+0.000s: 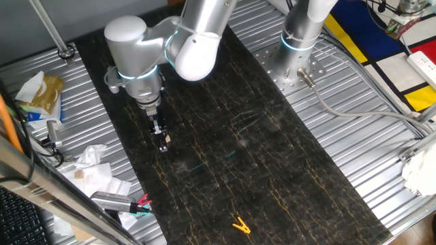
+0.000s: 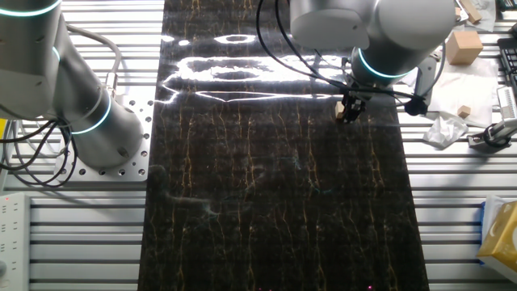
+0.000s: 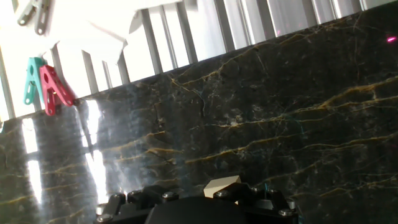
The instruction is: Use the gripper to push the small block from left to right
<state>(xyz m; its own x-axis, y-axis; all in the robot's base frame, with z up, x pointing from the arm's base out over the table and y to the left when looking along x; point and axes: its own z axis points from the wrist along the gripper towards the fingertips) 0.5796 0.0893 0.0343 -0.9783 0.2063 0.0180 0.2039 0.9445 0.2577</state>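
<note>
From one fixed view, the gripper (image 1: 162, 141) hung narrow and black off the bulky, rounded silver arm (image 1: 163, 47), its tip down at the dark marble-patterned mat (image 1: 272, 156) with thin gold veins; a speck of pale tan, the small block (image 1: 167, 138), sat right against the tip, near the mat's left edge. A yellow-orange clip (image 1: 240, 225) lay well apart near the front edge, and crumpled white paper (image 1: 92, 167) rested on the ribbed metal table (image 1: 361, 143). From the other fixed view, the gripper (image 2: 349, 111) stood upright under the glowing teal ring (image 2: 380, 71), with the small block (image 2: 339, 107) touching its side, glare streaking the glossy mat (image 2: 275, 194). In the hand view, the small block (image 3: 221, 185) showed as a crisp-edged pale wooden cube just ahead of the black, bolted gripper body (image 3: 193, 204); red and teal clips (image 3: 42, 86) lay at the mat's far edge. Whether the fingers were apart or together, I couldn't tell.
</note>
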